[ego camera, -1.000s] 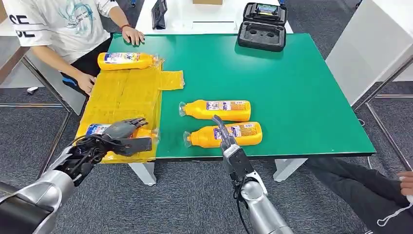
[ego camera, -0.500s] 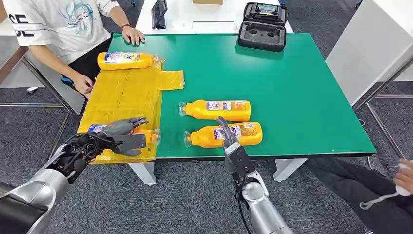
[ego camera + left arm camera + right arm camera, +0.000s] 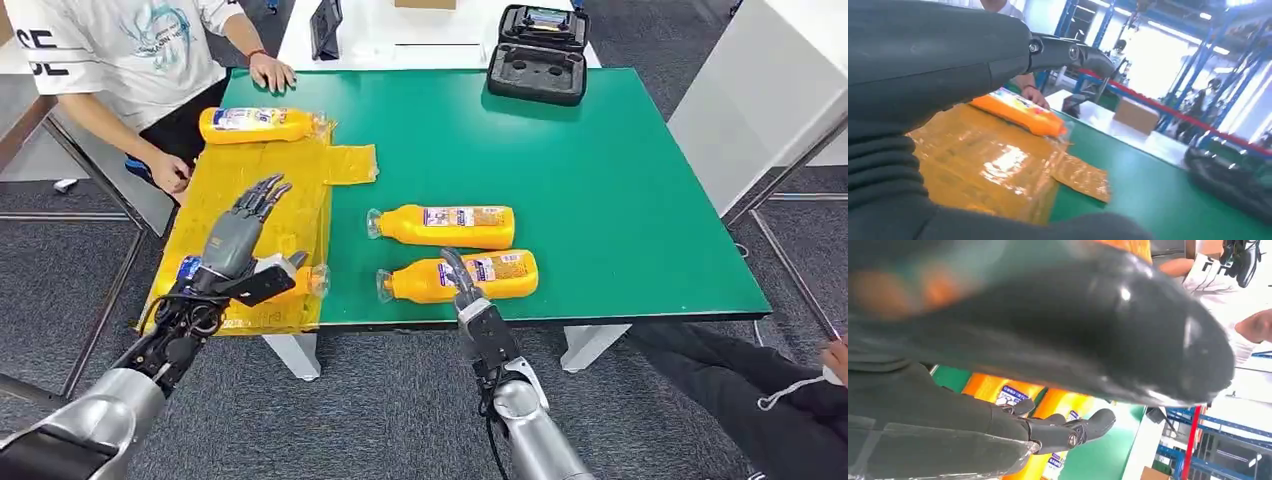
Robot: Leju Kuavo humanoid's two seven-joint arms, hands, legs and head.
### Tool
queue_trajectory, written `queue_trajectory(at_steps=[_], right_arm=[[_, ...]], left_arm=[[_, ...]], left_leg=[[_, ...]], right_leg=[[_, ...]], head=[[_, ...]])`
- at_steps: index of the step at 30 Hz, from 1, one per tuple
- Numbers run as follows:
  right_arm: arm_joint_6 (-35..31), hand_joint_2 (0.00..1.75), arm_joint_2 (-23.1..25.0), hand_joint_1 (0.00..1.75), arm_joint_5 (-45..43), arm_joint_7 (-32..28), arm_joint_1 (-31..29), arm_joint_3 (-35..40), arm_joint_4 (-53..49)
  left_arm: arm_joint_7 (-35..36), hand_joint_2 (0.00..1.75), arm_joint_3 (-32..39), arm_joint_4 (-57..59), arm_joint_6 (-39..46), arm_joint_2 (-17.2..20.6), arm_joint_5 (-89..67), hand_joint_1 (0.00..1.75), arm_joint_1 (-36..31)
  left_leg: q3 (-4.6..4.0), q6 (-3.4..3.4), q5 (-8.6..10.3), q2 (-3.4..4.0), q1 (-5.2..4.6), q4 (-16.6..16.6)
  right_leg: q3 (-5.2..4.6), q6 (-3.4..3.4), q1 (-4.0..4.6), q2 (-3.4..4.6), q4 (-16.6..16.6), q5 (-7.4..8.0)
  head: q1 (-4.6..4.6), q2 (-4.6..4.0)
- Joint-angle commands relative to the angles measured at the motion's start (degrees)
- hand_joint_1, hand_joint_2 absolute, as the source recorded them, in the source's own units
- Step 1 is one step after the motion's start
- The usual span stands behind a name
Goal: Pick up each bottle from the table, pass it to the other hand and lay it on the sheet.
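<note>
Looking down, we've got our left hand (image 3: 235, 245) spread over the yellow plastic sheet (image 3: 262, 190), right hand (image 3: 458, 277) fingers apart by an orange bottle (image 3: 460, 277).

Green surface (image 3: 620, 180). Yellow sheet (image 3: 260, 200) on it, beneath the left fingers (image 3: 262, 192); one bottle (image 3: 258, 124) at its far end, another (image 3: 292, 280) just beside the left thumb. Two bottles on bare green: near bottle (image 3: 462, 277) under the right fingers (image 3: 452, 264), next bottle (image 3: 445, 226) just beyond. Black case (image 3: 540, 55) far off.

four orange bottles (image 3: 459, 226) lying flat, two on sheet (image 3: 262, 190).
</note>
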Motion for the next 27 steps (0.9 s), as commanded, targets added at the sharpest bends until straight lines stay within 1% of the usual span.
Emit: queue_trajectory(at_steps=[1, 2, 3, 4, 5, 6, 7, 9, 11, 12, 13, 14, 15, 16, 19, 22, 23, 25, 26, 27], right_arm=[[-0.50, 0.00, -0.41, 0.00, -0.76, -0.38, -2.53, 0.68, 4.64], [-0.60, 0.00, -0.52, 0.00, -0.91, -0.46, -2.55, 0.78, 4.65], [-0.79, 0.00, -0.63, 0.00, -1.05, -0.70, -2.53, 0.96, 4.43], [-1.47, 0.00, -0.92, 0.00, -0.67, -1.19, -2.32, 1.44, 3.54], [-2.15, 0.00, -1.05, 0.00, -0.26, -1.49, -2.24, 1.61, 2.97], [-2.11, 0.00, -1.06, 0.00, -0.27, -1.49, -2.36, 1.62, 2.74], [-2.45, 0.00, -1.20, 0.00, -0.04, -1.40, -2.08, 1.82, 1.74], [-3.18, 0.00, -2.13, 0.00, 1.35, -1.03, -1.78, 3.40, -1.03], [-5.75, 0.00, -3.74, 0.00, 5.56, 0.58, -1.98, 5.64, -5.51], [-6.00, 1.75, -4.47, 0.00, 6.86, 1.66, -1.91, 6.19, -8.54], [-6.35, 1.75, -5.46, 0.00, 8.32, 3.43, -2.22, 6.41, -11.97], [-6.38, 1.75, -6.06, 0.00, 8.78, 4.35, -2.64, 6.49, -13.38], [-6.55, 1.75, -7.49, 0.00, 9.71, 5.77, -4.18, 6.66, -14.55], [-7.01, 1.75, -9.11, 0.00, 10.06, 6.64, -6.23, 6.45, -15.21], [-6.59, 1.75, -11.67, 0.00, 10.36, 7.95, -9.41, 5.84, -15.25], [-5.54, 1.75, -13.86, 0.00, 12.86, 11.76, -13.89, 6.34, -12.56], [-4.04, 1.75, -14.33, 0.00, 13.59, 13.53, -15.54, 6.80, -11.18], [-4.04, 1.75, -14.33, 0.00, 13.59, 13.53, -15.54, 6.80, -11.18], [-2.34, 1.75, -15.23, 0.00, 14.77, 15.55, -17.98, 7.61, -8.27], [0.95, 1.75, -16.82, 0.00, 15.43, 16.94, -20.25, 9.06, -5.08]], left_arm=[[-0.84, 0.00, 0.52, -2.69, -2.62, -1.05, 5.15, 0.00, 1.40], [-0.84, 1.75, 0.43, -3.30, -4.24, -0.89, 7.29, 0.00, 1.63], [-0.84, 1.75, 0.18, -4.44, -5.26, -0.60, 9.88, 0.00, 1.98], [-0.84, 1.75, 0.84, -6.51, -5.85, -0.68, 14.49, 0.00, 2.75], [-0.84, 1.75, 1.37, -8.19, -6.41, -0.86, 16.71, 0.00, 3.37], [-0.84, 1.75, 1.32, -8.24, -6.40, -0.89, 16.78, 0.00, 3.47], [-0.84, 1.75, 2.23, -9.77, -6.44, -1.25, 18.97, 0.00, 4.20], [-0.84, 1.75, 4.13, -15.50, -7.14, -1.87, 26.49, 0.00, 7.00], [-0.84, 1.75, 6.21, -22.48, -6.32, -2.87, 33.12, 0.00, 10.49], [-0.84, 1.75, 5.92, -26.00, -3.25, -2.71, 33.20, 0.00, 12.03], [-0.84, 1.75, 7.18, -28.79, -4.19, -3.52, 37.11, 0.00, 13.76], [-0.84, 1.75, 7.62, -30.76, -3.33, -3.81, 37.56, 0.00, 14.81], [-0.84, 1.75, 8.17, -33.38, -2.37, -4.49, 38.44, 0.00, 16.31], [-0.84, 1.75, 8.56, -35.68, -1.17, -5.14, 38.93, 0.00, 17.81], [-0.84, 1.75, 9.08, -37.58, -1.15, -6.13, 40.67, 0.00, 19.76], [-0.84, 1.75, 10.43, -39.40, -0.57, -7.12, 41.28, 0.00, 22.12], [-0.84, 1.75, 10.35, -39.71, 0.27, -6.95, 40.39, 0.00, 22.74], [-0.84, 1.75, 10.35, -39.71, 0.27, -6.95, 40.39, 0.00, 22.74], [-0.84, 1.75, 10.78, -40.57, 0.42, -6.64, 40.45, 0.00, 23.67], [-0.84, 1.75, 11.18, -40.34, 0.24, -6.31, 40.65, 0.00, 24.15]], left_leg=[[0.10, -0.06, -0.03, 0.00, 0.04, -0.02], [0.20, -0.09, -0.08, 0.03, 0.07, -0.02], [0.11, -0.06, -0.04, 0.01, 0.04, -0.02], [0.25, -0.10, -0.11, 0.05, 0.08, -0.01], [0.12, -0.06, -0.06, 0.04, 0.05, -0.01], [0.25, -0.10, -0.13, 0.04, 0.09, 0.00], [0.11, -0.06, -0.06, 0.02, 0.05, -0.01], [0.20, -0.09, -0.12, 0.05, 0.07, 0.02], [0.24, -0.09, -0.15, 0.04, 0.06, 0.02], [0.12, -0.05, -0.10, 0.04, 0.01, 0.01], [0.19, -0.07, -0.17, 0.08, 0.03, 0.05], [0.18, -0.07, -0.19, 0.12, 0.03, 0.07], [-0.04, -0.02, -0.04, 0.01, -0.04, 0.03], [0.07, -0.04, -0.11, 0.01, -0.01, 0.05], [-0.07, 0.02, -0.04, 0.05, -0.08, 0.04], [0.06, -0.01, -0.12, 0.08, -0.12, 0.09], [0.04, -0.01, -0.10, 0.15, -0.11, 0.06], [0.12, -0.03, -0.13, 0.18, -0.15, 0.05], [0.01, -0.01, -0.08, 0.10, -0.13, 0.04], [0.02, 0.00, -0.07, 0.11, -0.15, 0.02]], right_leg=[[0.11, -0.05, 0.04, -0.01, -0.03, -0.02], [0.21, -0.08, 0.07, 0.02, -0.04, -0.06], [0.11, -0.05, 0.04, 0.01, -0.03, -0.03], [0.25, -0.09, 0.08, 0.04, -0.04, -0.08], [0.13, -0.05, 0.05, 0.03, -0.04, -0.03], [0.26, -0.09, 0.09, 0.03, -0.04, -0.09], [0.12, -0.05, 0.05, 0.02, -0.03, -0.04], [0.22, -0.08, 0.07, 0.05, -0.02, -0.08], [0.26, -0.08, 0.06, 0.03, -0.02, -0.12], [0.13, -0.05, 0.01, 0.03, 0.01, -0.08], [0.19, -0.07, 0.03, 0.07, 0.02, -0.13], [0.18, -0.07, 0.03, 0.11, 0.04, -0.14], [-0.04, -0.02, -0.03, 0.00, 0.03, -0.04], [0.08, -0.03, 0.00, 0.00, 0.03, -0.10], [-0.07, 0.00, -0.06, 0.04, 0.02, 0.00], [0.07, -0.02, -0.11, 0.07, 0.02, -0.04], [0.03, -0.03, -0.10, 0.15, -0.01, 0.00], [0.10, -0.03, -0.15, 0.17, 0.00, -0.02], [0.02, -0.01, -0.12, 0.09, -0.02, 0.02], [0.01, -0.01, -0.15, 0.11, -0.02, 0.03]], head=[[0.02, 0.00], [0.00, 0.00], [0.02, 0.00], [0.00, 0.00], [0.00, 0.00], [0.02, 0.00], [0.02, 0.00], [0.02, 0.00], [0.02, 0.00], [0.00, 0.00], [0.00, 0.00], [0.00, 0.00], [0.02, 0.00], [0.02, 0.00], [0.00, 0.00], [0.02, 0.00], [0.02, 0.00], [0.00, 0.00], [0.02, 0.00], [0.00, 0.00]])
